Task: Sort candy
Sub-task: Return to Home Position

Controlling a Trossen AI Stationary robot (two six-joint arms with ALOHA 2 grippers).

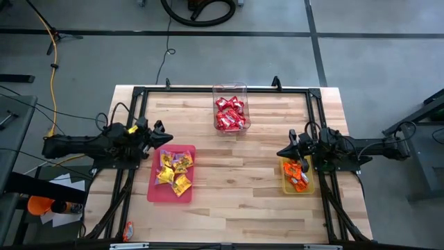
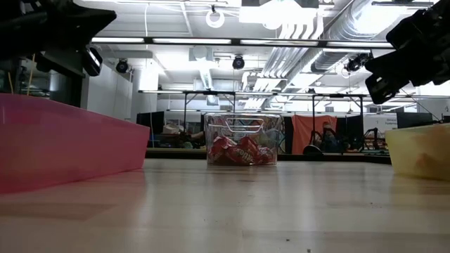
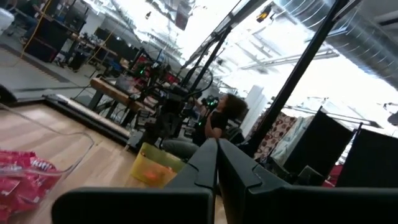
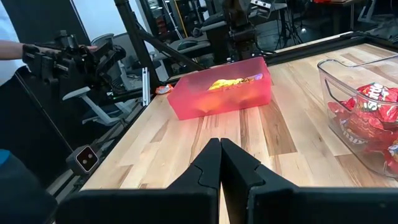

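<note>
left jaws, right jaws closed, empty; red candy (image 1: 230, 114) lies in tub (image 1: 229, 87).

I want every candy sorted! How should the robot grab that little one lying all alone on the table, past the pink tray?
Probably from straight above, pinching across the narrow middle of the stray candy. It lies flat on the table with nothing above it, so a top-down reach looks unblocked. The left gripper, shut for now, is the nearer one.
</note>
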